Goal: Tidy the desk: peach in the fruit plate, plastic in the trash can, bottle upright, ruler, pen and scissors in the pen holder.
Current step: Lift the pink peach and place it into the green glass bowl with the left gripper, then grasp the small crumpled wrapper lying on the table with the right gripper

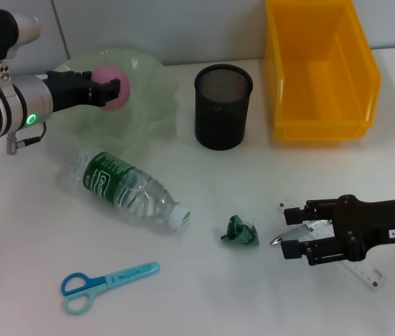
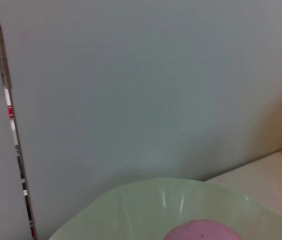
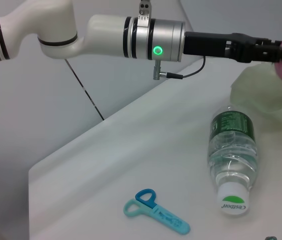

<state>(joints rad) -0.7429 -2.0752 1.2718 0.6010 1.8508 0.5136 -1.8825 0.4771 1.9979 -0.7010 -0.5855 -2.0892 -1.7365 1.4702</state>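
Over the pale green fruit plate [image 1: 148, 105], the left tool [image 1: 111, 89] is at the pink peach [image 1: 113, 87], its dark fingers [image 1: 92, 89] opening at the side of the fruit. The peach sits above the plate's hollow; whether it touches the plate cannot be told. In the left wrist view only the top of the peach and the plate's far rim show, against a grey wall.

Below that tool on the white worktop [image 1: 29, 231], a clear water bottle [image 1: 131, 190] with a green label lies on its side, its white cap pointing toward the right tool. Nearer the front edge lie the scissors [image 1: 106, 283], blue and light teal handles, closed, well apart from both tools. To the right of the left tool, just beside the plate, stands the black mesh pen holder [image 1: 223, 106], upright. Beyond it sits a yellow bin [image 1: 321, 70].

The right tool [image 1: 280, 227] rests low over the worktop with its jaws parted, holding nothing. A clear ruler [image 1: 365, 274] lies under it, partly hidden by the fingers. Just off its fingertips, between it and the bottle cap, lies a crumpled green plastic scrap [image 1: 239, 231].
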